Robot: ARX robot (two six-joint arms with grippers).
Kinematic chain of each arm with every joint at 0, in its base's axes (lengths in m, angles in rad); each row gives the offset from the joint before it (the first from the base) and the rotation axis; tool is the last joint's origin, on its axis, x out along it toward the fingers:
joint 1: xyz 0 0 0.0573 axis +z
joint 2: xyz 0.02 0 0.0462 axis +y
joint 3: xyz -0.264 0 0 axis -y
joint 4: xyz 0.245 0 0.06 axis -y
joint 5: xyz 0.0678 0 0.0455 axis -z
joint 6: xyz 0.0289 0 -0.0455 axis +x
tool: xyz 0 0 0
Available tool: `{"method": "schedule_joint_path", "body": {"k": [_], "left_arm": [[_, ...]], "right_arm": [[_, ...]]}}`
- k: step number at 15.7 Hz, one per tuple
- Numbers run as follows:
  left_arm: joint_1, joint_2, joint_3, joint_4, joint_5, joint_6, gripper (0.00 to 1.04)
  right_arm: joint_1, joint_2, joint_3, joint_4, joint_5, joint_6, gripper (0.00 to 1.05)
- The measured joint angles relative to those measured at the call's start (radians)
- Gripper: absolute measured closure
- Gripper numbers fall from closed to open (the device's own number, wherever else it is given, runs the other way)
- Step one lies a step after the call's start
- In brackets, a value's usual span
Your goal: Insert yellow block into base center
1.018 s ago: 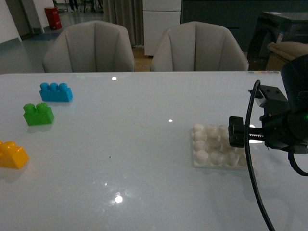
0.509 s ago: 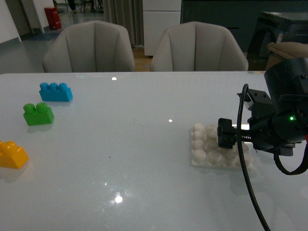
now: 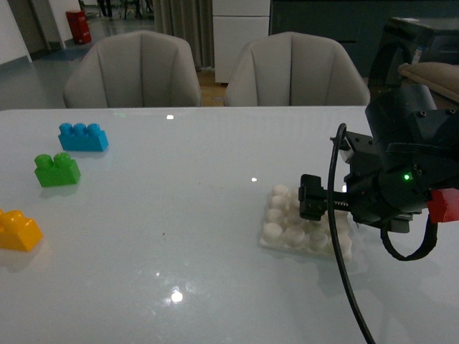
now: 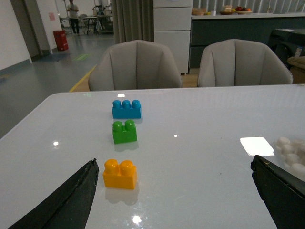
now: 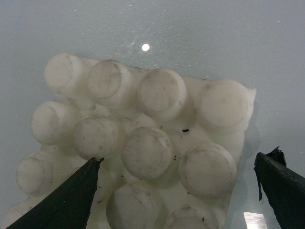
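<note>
The right gripper [image 3: 319, 204] sits low over the base [image 3: 287, 233] on the counter [image 3: 179, 186], jaws wide and empty. The left gripper [image 4: 174, 164] also has wide, empty jaws, with the yellow block [image 4: 120, 174] ahead of it.

Dim indoor light, small glare spots on glossy table [image 3: 215, 179], bg slightly soft.

On the surface [image 3: 179, 215], the base [image 3: 287, 235] lies toward 3 o'clock, the block [image 3: 18, 231] at 9 o'clock, the two-stud brick [image 3: 57, 170] at 10, and the three-stud brick [image 3: 83, 137] just behind it.
</note>
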Motion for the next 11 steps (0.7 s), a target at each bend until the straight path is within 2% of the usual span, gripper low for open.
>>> {"method": "schedule_joint_path", "body": {"k": [11], "left_arm": [[0.0,0.0,0.0,0.0,0.0,0.0,0.07]], "right_arm": [[0.132,0.072,0.105,0.003,0.0,0.031,0.06]]}}
